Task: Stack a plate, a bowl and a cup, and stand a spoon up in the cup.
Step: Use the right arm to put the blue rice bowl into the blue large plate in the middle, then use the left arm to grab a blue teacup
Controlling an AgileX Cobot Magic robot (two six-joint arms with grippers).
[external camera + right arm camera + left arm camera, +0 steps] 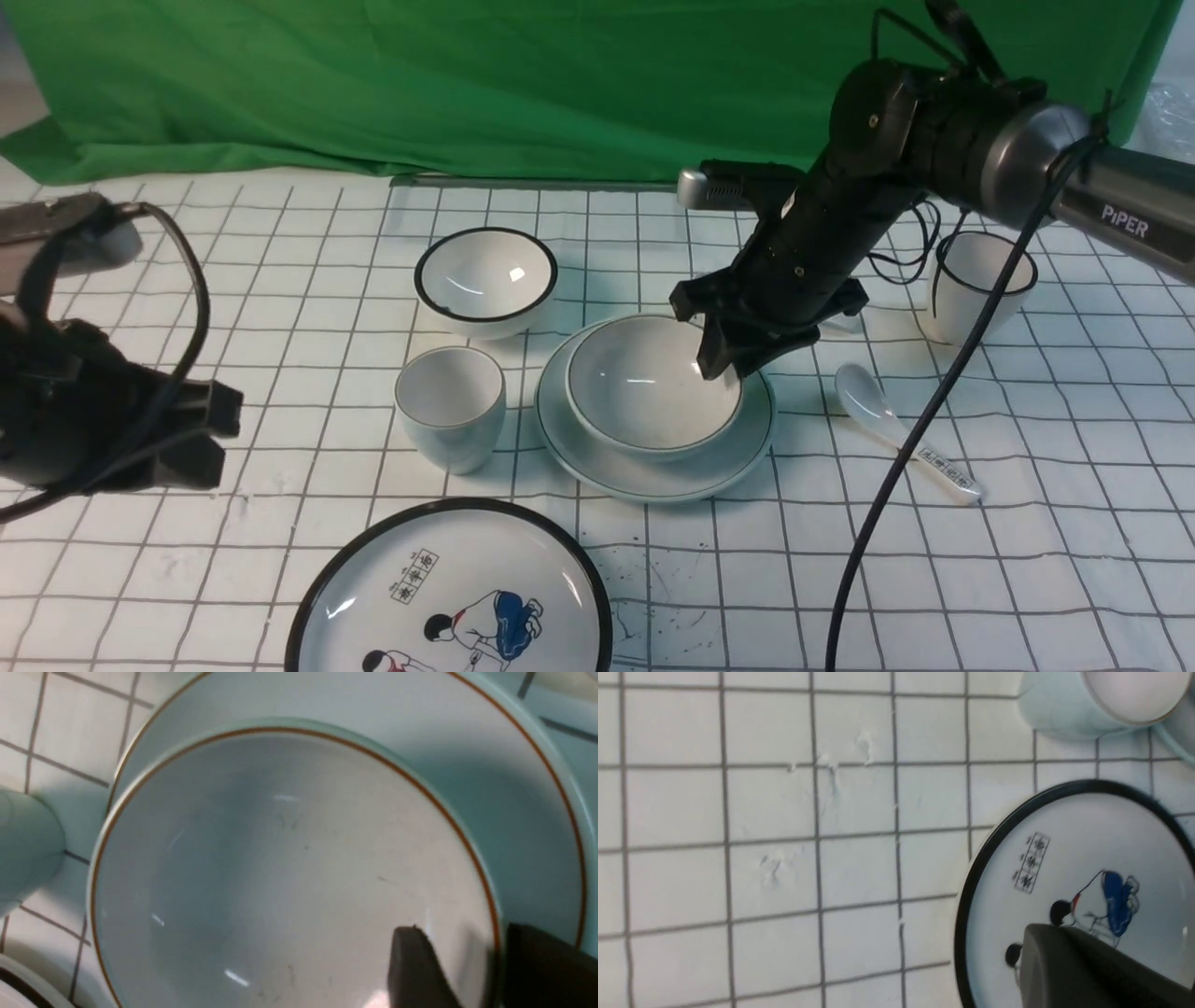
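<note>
Pale bluish ceramic: bowl (644,392) already sits nested on plate (653,471), so the first stacking step looks done. Right gripper (726,366) is at the bowl's rim, one finger inside and one outside, jaws parted and not pinching, so it holds nothing. Cup (451,406) stands on the table across the bowl from that gripper, roughly between it and the left gripper (201,434). The left gripper is closed and empty, with the cartoon plate (541,569) near it. Left to do, by my read: cup into bowl, then spoon in cup. One of two spoons in sight, the lettered spoon (882,420) near the right gripper's outer side, has writing on its handle. The plain spoon is mostly hidden behind the right gripper.
</note>
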